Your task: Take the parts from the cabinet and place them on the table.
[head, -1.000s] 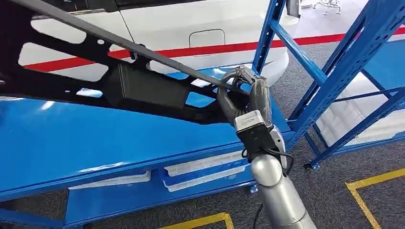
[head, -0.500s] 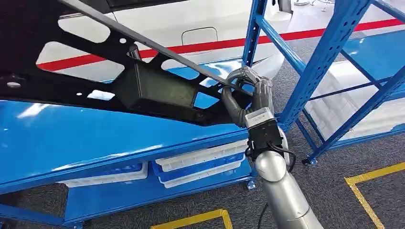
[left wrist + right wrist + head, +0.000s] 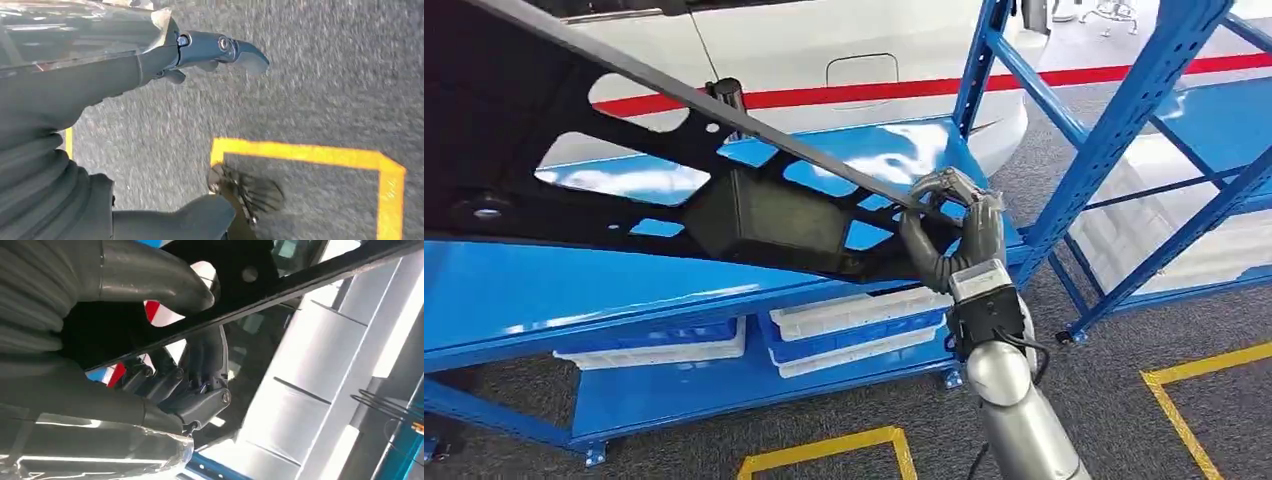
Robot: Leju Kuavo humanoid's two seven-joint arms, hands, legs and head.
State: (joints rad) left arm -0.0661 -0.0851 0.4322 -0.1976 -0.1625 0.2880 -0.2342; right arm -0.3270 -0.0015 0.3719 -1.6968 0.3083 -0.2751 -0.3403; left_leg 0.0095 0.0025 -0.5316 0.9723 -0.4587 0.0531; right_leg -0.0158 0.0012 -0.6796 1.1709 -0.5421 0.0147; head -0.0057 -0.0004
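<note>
- Part (image 3: 754, 215): large black panel frame with cut-out openings and a boxy block near its middle; held tilted above the glossy blue table (image 3: 574, 300), a thin straight bar running along its upper edge.
- Right hand (image 3: 949, 225): fingers curled around the right end of the part, where the bar meets the frame; the right wrist view shows the thumb above the bar and the darker fingers (image 3: 200, 365) wrapped beneath it.
- Left hand (image 3: 165, 65): seen from the wrist camera over grey carpet, a dark finger stretched straight out; the glossy dark surface is the plastic-wrapped back of the hand itself, which is open and holds nothing.
- White trays (image 3: 854, 325): stacked on the lower shelf under the table.
- Blue rack (image 3: 1114, 140): upright posts and diagonal braces, standing to the right of the table.
- White car (image 3: 844, 60): behind the table, a red stripe at its foot.
- Yellow floor lines (image 3: 1204, 385): on the grey carpet near the robot.
</note>
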